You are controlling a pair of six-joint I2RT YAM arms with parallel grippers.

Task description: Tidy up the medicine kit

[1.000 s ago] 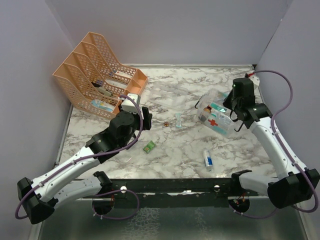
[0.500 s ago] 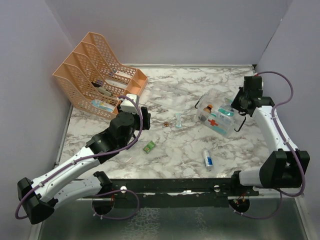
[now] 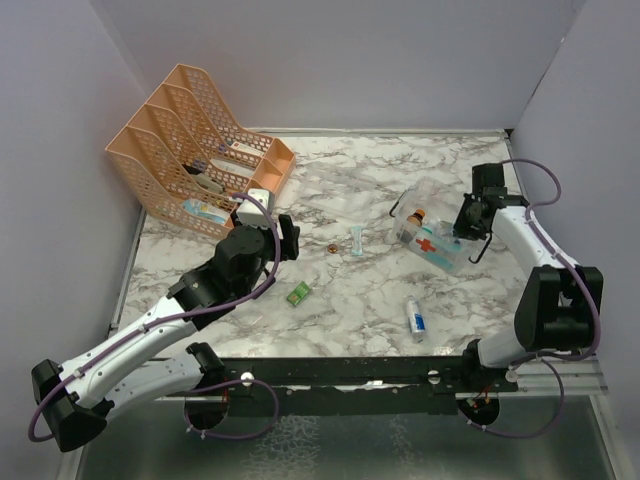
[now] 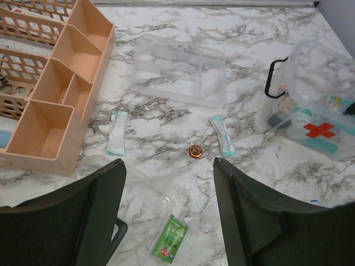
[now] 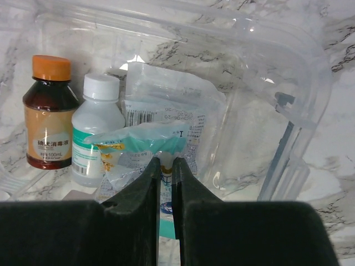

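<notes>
Kit: the kit (image 3: 432,238) stands open at the right rear of the counter (image 3: 360,300), red cross facing the arms
Right gripper: the right gripper (image 5: 165,162) is down inside the kit, jaws nearly together at a teal sachet (image 5: 141,141); whether it pinches the sachet cannot be told
Right wrist only: a brown bottle (image 5: 50,113) with an orange cap, a white bottle (image 5: 99,130) beside it, and a clear pouch (image 5: 166,119) behind the sachet
Left gripper: the left gripper (image 4: 169,163) hangs open above the middle of the counter, holding nothing
Left wrist only: a clear tray (image 4: 180,69) beside the rack (image 4: 55,105); two teal strips (image 4: 117,132), a small copper disc (image 4: 195,151) between them
Top view only: a tube (image 3: 416,320) near the front edge; a green packet (image 3: 298,293) lies near the left gripper
</notes>
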